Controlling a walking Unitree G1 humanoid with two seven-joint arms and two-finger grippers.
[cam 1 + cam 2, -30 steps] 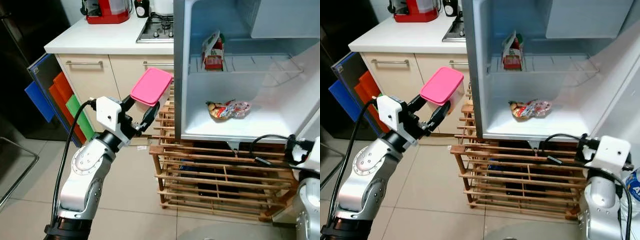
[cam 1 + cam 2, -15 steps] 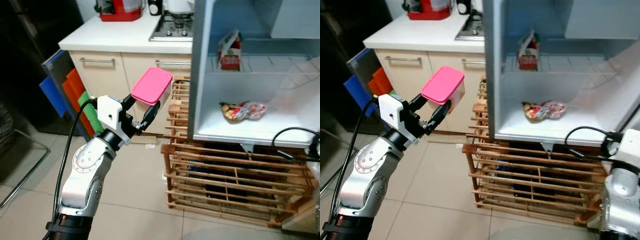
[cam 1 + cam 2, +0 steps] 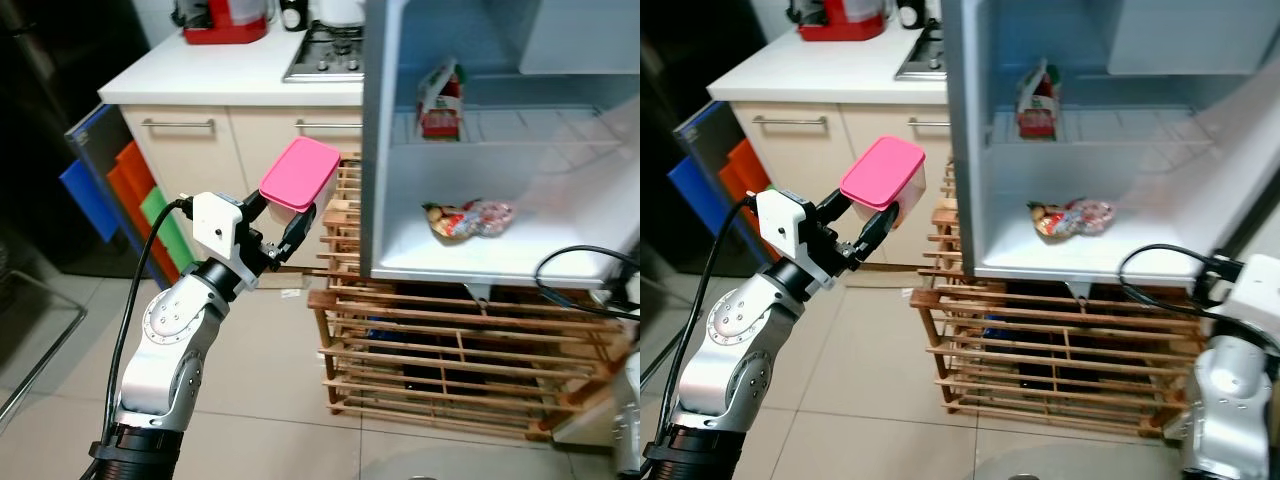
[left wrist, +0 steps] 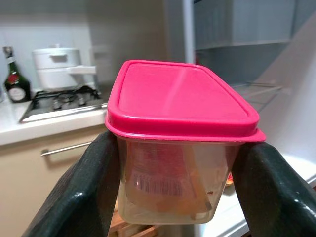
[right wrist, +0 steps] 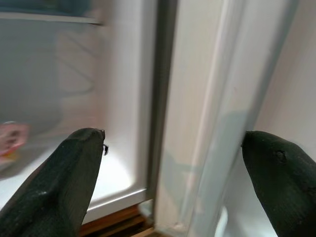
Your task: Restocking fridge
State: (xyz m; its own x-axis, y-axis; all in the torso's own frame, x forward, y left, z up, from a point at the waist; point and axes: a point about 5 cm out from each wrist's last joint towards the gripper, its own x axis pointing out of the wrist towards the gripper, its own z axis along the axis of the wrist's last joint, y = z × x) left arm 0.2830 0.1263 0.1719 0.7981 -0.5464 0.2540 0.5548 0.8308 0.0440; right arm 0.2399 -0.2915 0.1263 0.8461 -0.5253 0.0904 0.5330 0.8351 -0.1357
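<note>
My left gripper (image 3: 283, 212) is shut on a clear food container with a pink lid (image 3: 299, 177), held up left of the open fridge (image 3: 385, 262). In the left wrist view the black fingers (image 4: 84, 197) clamp both sides of the container (image 4: 178, 148). Inside the fridge a carton (image 3: 440, 99) stands on the wire shelf and a wrapped food packet (image 3: 467, 217) lies on the floor below. My right arm (image 3: 1235, 370) is low at the right. The right gripper (image 5: 173, 182) is open, with the fridge's edge between its fingers (image 5: 64, 177).
The fridge sits on a wooden slatted crate (image 3: 450, 360). Behind stands a kitchen counter (image 3: 220, 75) with a red appliance (image 3: 225, 18) and a hob (image 3: 325, 55). Coloured boards (image 3: 120, 190) lean against the cabinet at the left. Tiled floor lies in front.
The camera has swung so the fridge sits further left in view than half a second ago. The left gripper still holds the pink-lidded container at the same height.
</note>
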